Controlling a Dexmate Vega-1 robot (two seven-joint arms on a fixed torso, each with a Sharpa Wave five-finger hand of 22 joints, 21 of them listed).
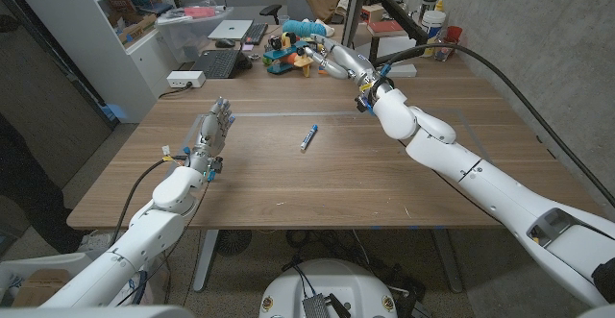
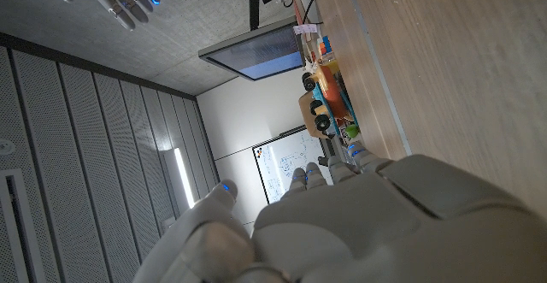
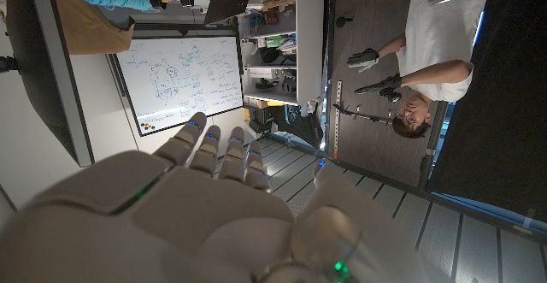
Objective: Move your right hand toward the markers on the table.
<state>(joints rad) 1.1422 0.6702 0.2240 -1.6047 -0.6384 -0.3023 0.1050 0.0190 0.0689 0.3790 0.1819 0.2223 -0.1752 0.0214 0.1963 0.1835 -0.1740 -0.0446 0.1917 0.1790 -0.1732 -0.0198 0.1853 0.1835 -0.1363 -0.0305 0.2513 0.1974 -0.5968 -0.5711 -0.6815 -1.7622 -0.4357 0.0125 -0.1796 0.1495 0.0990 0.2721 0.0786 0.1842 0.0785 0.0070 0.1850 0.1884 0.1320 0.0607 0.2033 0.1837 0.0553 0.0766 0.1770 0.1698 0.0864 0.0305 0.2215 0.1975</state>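
While the right robot hand (image 1: 333, 61) hovers over the far middle of the desk (image 1: 269, 183), its fingers spread and holding nothing, one blue-and-white marker (image 1: 308, 137) lies at the desk's centre, well apart from it. Just beside that hand stands a clutter of toys (image 1: 286, 57) at the far edge. Near left, the left robot hand (image 1: 211, 129) is held level, fingers extended, empty.
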